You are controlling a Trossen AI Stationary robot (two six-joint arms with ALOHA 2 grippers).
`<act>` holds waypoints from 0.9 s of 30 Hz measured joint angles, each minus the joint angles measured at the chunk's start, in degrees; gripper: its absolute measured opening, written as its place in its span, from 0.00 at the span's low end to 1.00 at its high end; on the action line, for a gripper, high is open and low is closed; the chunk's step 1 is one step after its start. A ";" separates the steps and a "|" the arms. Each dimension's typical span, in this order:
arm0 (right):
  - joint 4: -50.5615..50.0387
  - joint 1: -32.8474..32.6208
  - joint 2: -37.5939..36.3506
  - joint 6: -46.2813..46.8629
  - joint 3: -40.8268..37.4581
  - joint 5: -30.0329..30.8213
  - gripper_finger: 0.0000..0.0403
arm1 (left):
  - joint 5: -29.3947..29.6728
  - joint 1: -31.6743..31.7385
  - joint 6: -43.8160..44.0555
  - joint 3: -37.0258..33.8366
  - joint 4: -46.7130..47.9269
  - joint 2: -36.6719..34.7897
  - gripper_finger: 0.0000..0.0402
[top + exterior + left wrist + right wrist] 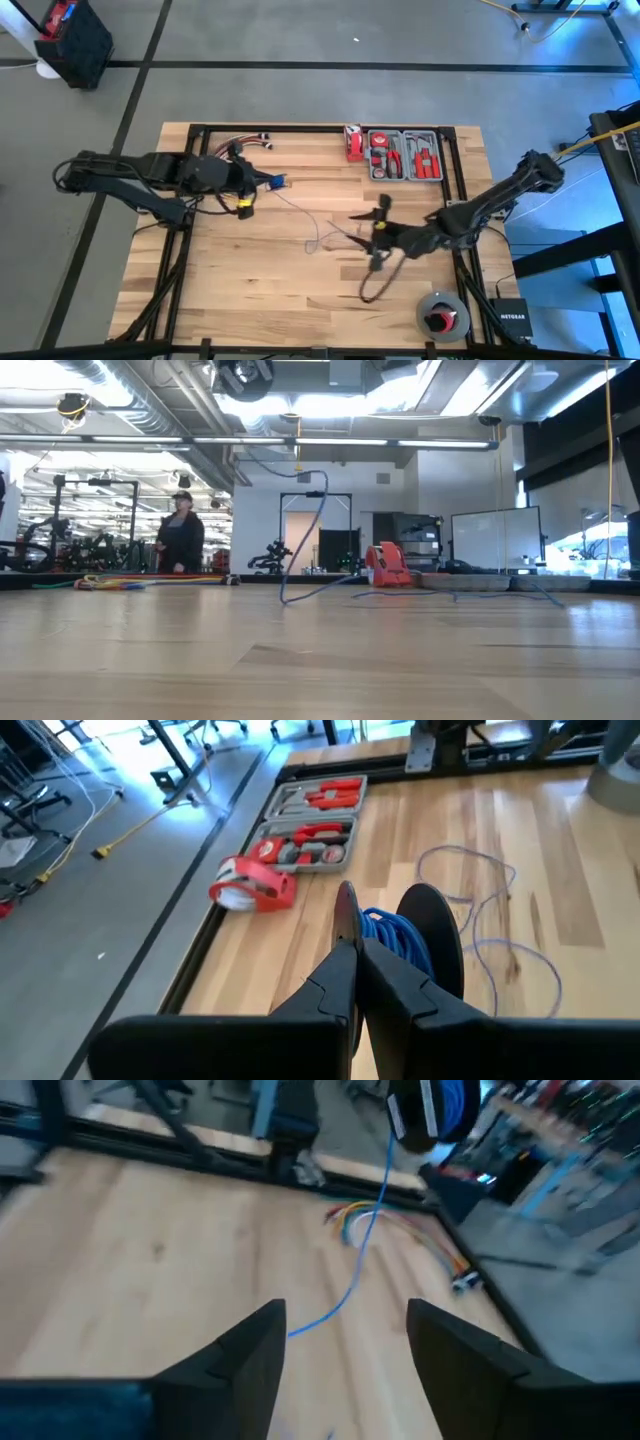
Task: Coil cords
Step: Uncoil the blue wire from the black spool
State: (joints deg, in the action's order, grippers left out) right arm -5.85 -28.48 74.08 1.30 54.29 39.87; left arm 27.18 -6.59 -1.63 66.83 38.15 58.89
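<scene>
The cord is a thin blue wire, partly wound on a black spool [405, 932]. My left gripper [350, 952] is shut on this spool above the table's far left part [275, 182]. From the spool the cord [372, 1220] hangs down to the table, where it lies in loose loops [318, 238] [492, 920]. My right gripper [364, 234] is open near the table's middle and points toward the spool. The cord's lying part [312, 1323] shows beyond the gap between its fingers [345, 1348], and nothing is between them. My left gripper pinches one black flange of the spool [345, 912] at its rim, between the two fingertips. The spool is lifted clear of the table [245, 374]. The cord hangs slack from it [312, 525] down to the wood.
A grey tool tray [405, 156] and a red tape dispenser [353, 143] stand at the far edge. A bundle of red, yellow and white wires [245, 140] lies far left. A grey round reel [442, 315] sits near right. A person [182, 535] stands in the room behind.
</scene>
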 joint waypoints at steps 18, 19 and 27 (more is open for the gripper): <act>43.59 20.73 29.93 -14.79 7.08 -11.87 0.53 | 0.02 -0.68 -1.81 -0.01 -13.71 2.50 0.02; 43.50 21.41 30.55 -14.76 7.92 -12.17 0.53 | 0.01 -0.68 -1.81 -0.01 -13.46 2.50 0.02; 43.52 22.92 31.63 -14.60 10.59 -17.82 0.42 | 0.02 -0.68 -2.59 -0.01 -13.53 2.50 0.02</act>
State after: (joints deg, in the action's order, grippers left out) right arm 37.66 -5.56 105.71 -13.30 64.88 22.05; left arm 27.20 -7.27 -4.22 66.83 24.62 61.39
